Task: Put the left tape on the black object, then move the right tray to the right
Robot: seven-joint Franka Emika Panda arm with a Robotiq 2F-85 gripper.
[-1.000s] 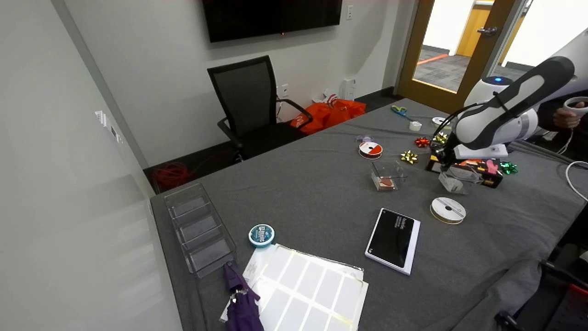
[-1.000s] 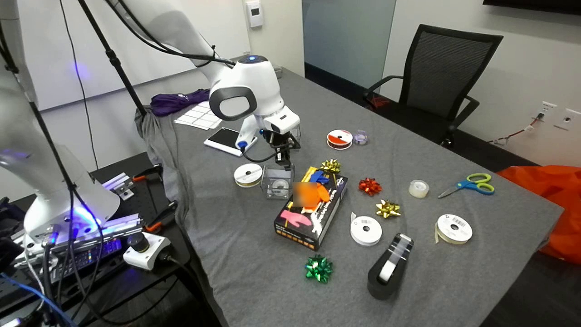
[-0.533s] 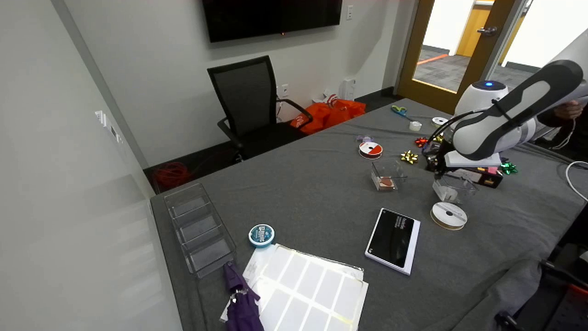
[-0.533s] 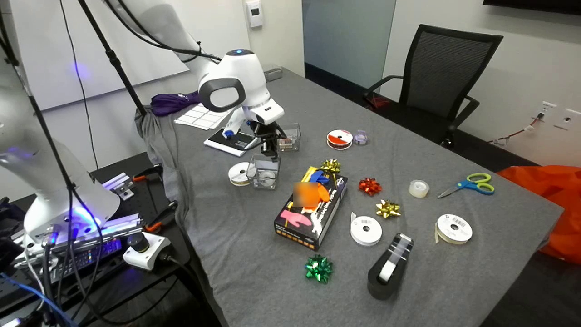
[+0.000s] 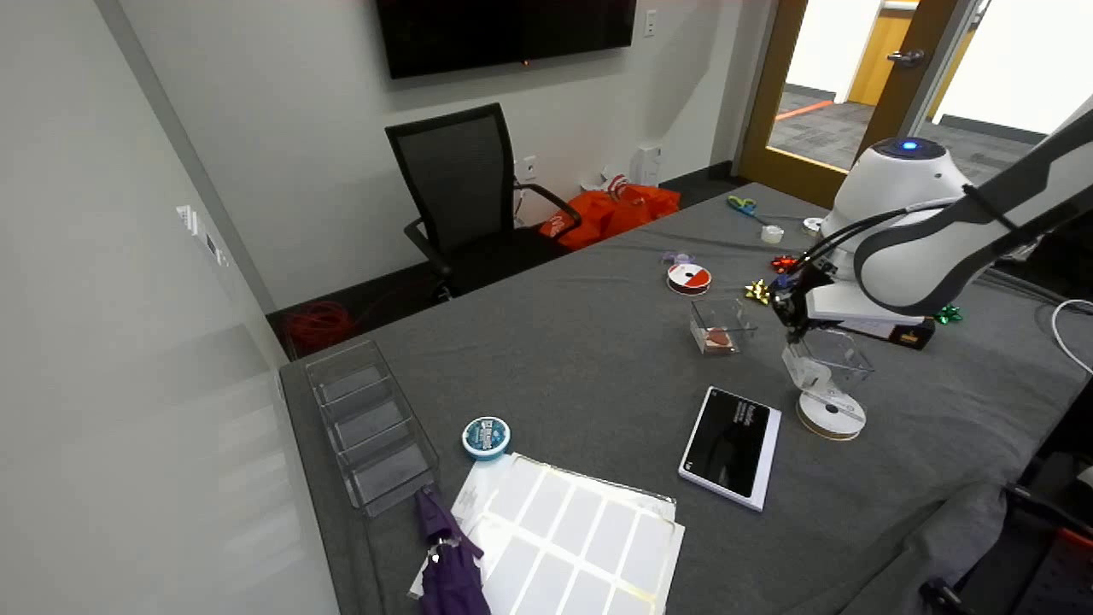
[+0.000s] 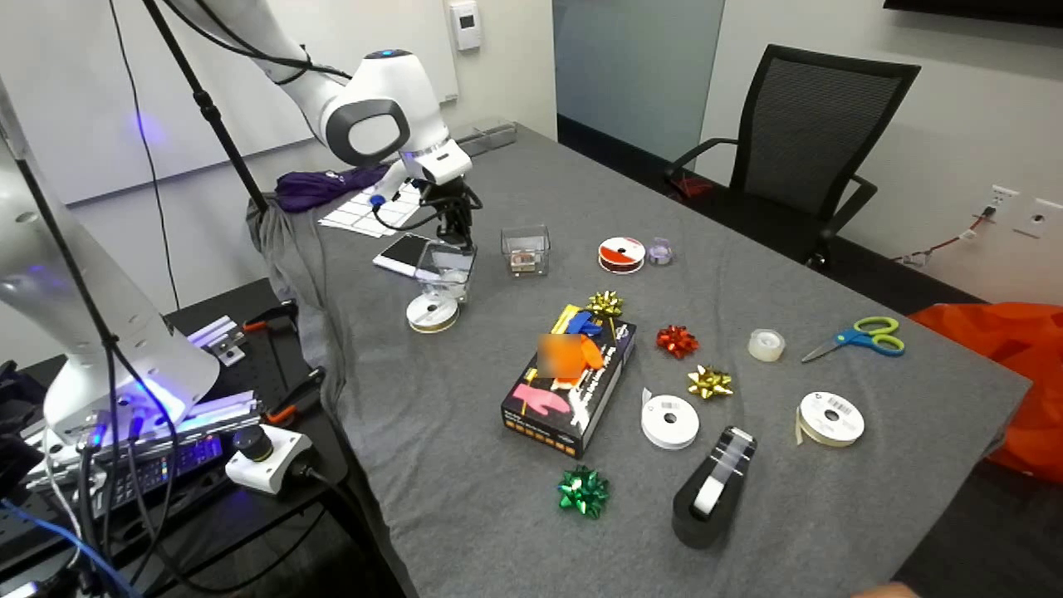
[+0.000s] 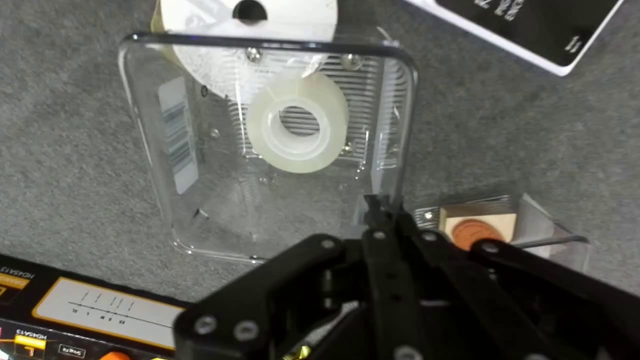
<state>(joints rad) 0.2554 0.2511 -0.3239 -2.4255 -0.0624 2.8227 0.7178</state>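
A flat white roll (image 5: 821,421) lies on the table beside the clear tray; it also shows in an exterior view (image 6: 425,321) and at the top of the wrist view (image 7: 300,17). My gripper (image 7: 384,205) is shut on one side wall of the clear tray (image 7: 177,135). The left tape, a translucent roll (image 7: 336,120), lies inside that tray. The tray (image 6: 432,264) overlaps the white roll in every view; I cannot tell whether it is lifted. A flat box with a black top (image 5: 733,444) lies nearby and shows in the wrist view (image 7: 555,25).
Another clear tray (image 6: 525,264) holds a wooden stamp. A black glove box (image 6: 573,386), several bows, other white rolls (image 6: 669,422), a tape dispenser (image 6: 712,490) and scissors (image 6: 855,336) lie about. A divided clear tray (image 5: 371,427) and paper sheets (image 5: 572,538) are farther off.
My gripper has moved with the clear tray away from the glove box, toward the black-topped box. The white roll beside it has shifted slightly the same way.
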